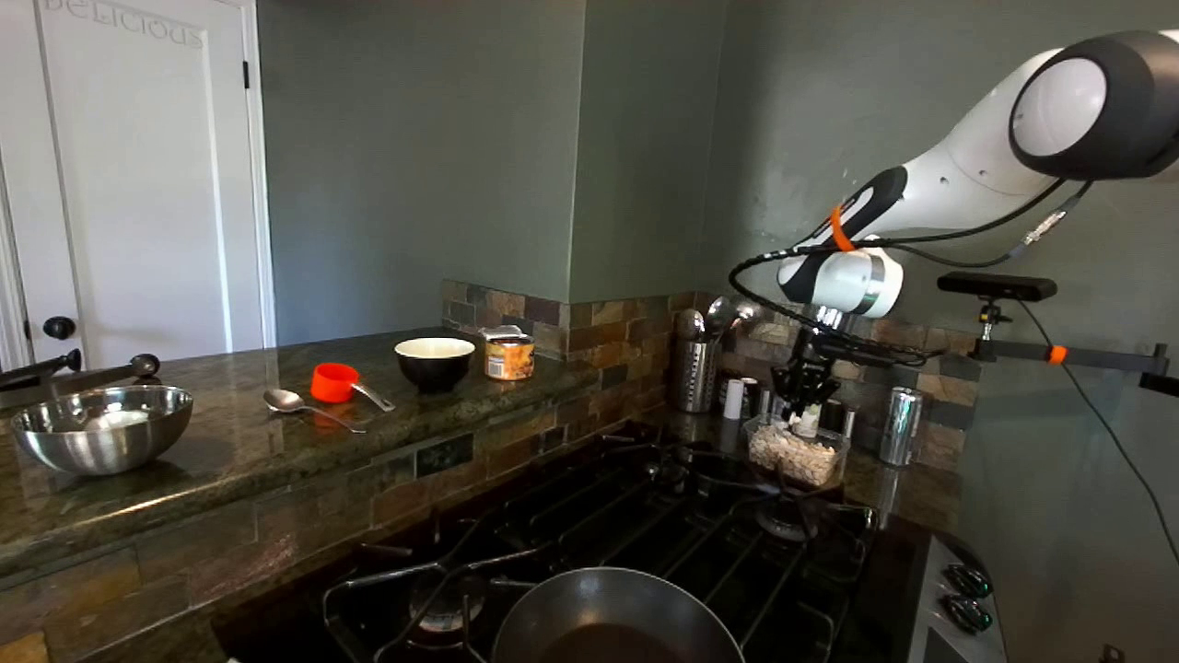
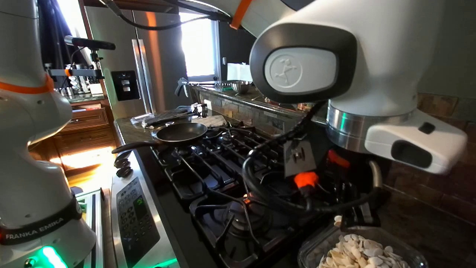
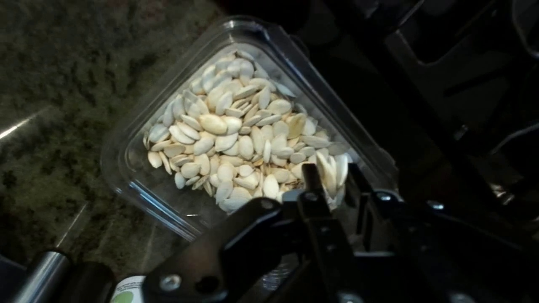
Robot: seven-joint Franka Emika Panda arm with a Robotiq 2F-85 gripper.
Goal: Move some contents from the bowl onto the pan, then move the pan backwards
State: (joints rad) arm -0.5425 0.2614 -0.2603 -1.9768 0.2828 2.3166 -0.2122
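Working out of a clear round-cornered plastic tub (image 3: 147, 198) heaped with flat pale cream seeds (image 3: 236, 143). Pinching a few on edge with the black two-finger gripper (image 3: 332, 174), toward the tub's 4 o'clock side in the wrist view. Can't tell if free of the heap. Likely to shed some on lift: thin, smooth, lightly bitten. Could also hook the rim on the way out and drag or tip the light plastic. Then probably due a carry to the shallow round dark grey frying pan (image 1: 612, 599), well apart, between 7 and 8 o'clock from the tub in an exterior view. On any slip en route, would lose seeds down the black iron stove grates (image 2: 194, 172). Might snag the looping black cable (image 2: 253, 178) there too. Later, pushing the pan back: may catch on those, jolt, spill.
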